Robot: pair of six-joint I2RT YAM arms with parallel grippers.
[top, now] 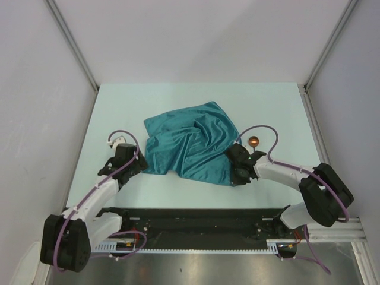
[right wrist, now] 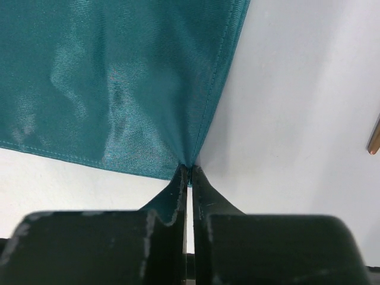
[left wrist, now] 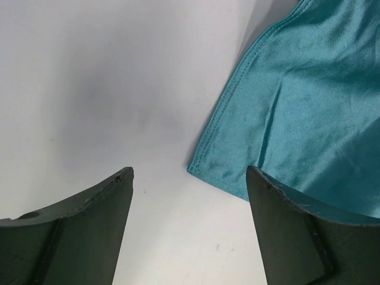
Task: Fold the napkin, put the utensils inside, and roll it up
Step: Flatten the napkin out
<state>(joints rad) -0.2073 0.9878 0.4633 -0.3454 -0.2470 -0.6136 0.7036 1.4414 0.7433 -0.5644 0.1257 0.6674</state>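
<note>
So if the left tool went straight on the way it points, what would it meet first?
Probably the hemmed corner of the shiny teal cloth napkin, just ahead of the open left tool; depth unclear.

From overhead, the right hand (top: pixel 236 171) covers the near right corner of the napkin (top: pixel 190 142), hiding that corner and its own fingertips. Only the copper bowl of the spoon (top: pixel 253 141) shows clearly; the handle is too thin to make out. In the right wrist view the spoon is a sliver cut off by the right edge. There the napkin runs off the top and left edges, its corner lost between the pressed-together fingers (right wrist: pixel 208 196). In the left wrist view the napkin is cut by the top and right edges. One finger of the left hand (left wrist: pixel 189 171) covers the napkin's lower part, and contact cannot be told.
</note>
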